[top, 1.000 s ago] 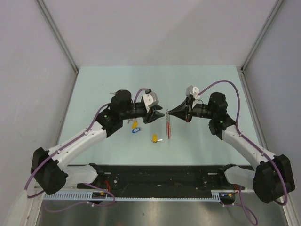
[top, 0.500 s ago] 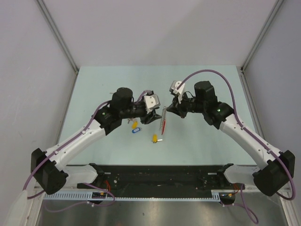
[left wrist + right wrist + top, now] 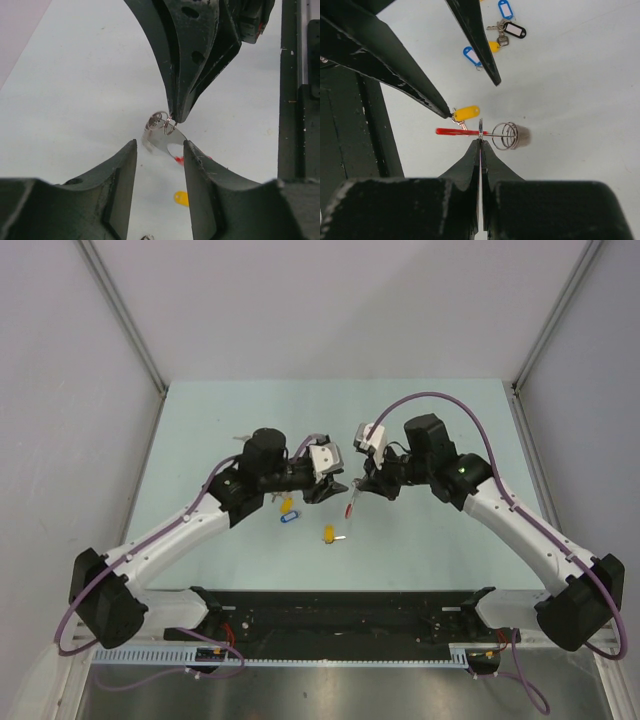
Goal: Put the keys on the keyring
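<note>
My right gripper (image 3: 481, 143) is shut on a thin metal ring of the keyring (image 3: 481, 131), which hangs above the table. Its red bar (image 3: 457, 132) points one way and its grey wire loops (image 3: 507, 136) the other. In the top view the red bar (image 3: 350, 508) dangles below the right gripper (image 3: 362, 490). My left gripper (image 3: 160, 146) stands open facing it, with nothing between its fingers and the keyring's metal end (image 3: 159, 134) just beyond them. One key with a yellow tag (image 3: 466, 112) lies below. More keys with blue (image 3: 472, 55), black (image 3: 515, 31) and yellow (image 3: 493, 46) tags lie further off.
The left gripper (image 3: 335, 485) and the right gripper nearly meet tip to tip over the table's middle. The black base rail (image 3: 340, 615) runs along the near edge. Metal frame posts (image 3: 120, 320) stand at the back corners.
The right arm has turned its gripper, still holding the keyring above the table. The left gripper has opened a little wider and shifted slightly right.
</note>
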You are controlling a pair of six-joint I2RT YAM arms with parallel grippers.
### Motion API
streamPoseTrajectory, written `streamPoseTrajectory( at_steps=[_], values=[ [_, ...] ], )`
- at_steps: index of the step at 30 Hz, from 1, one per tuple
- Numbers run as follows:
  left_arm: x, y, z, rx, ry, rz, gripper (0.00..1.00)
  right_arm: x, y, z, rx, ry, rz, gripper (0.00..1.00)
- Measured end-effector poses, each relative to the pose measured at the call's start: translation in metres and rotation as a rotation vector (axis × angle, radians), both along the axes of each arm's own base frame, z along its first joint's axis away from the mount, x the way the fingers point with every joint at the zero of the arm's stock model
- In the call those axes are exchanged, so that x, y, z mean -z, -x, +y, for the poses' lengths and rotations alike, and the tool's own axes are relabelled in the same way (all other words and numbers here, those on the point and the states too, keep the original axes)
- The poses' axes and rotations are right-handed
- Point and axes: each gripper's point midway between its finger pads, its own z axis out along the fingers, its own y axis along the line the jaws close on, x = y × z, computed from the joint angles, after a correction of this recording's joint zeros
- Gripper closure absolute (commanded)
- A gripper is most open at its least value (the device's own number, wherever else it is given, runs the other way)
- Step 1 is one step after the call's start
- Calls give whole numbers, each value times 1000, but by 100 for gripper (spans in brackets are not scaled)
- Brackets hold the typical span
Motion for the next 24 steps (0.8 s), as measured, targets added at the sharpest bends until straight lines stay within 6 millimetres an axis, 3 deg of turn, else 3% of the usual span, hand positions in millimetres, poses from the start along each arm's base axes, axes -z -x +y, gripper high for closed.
streamPoseTrajectory(
  at_steps=[9, 24],
  values=[
    [22, 8, -14, 89, -9, 74, 67, 4, 8, 3, -50, 6, 14, 100],
    [28, 14, -17, 123, -15, 101, 82, 4, 15, 7, -92, 2, 16, 100]
  ],
)
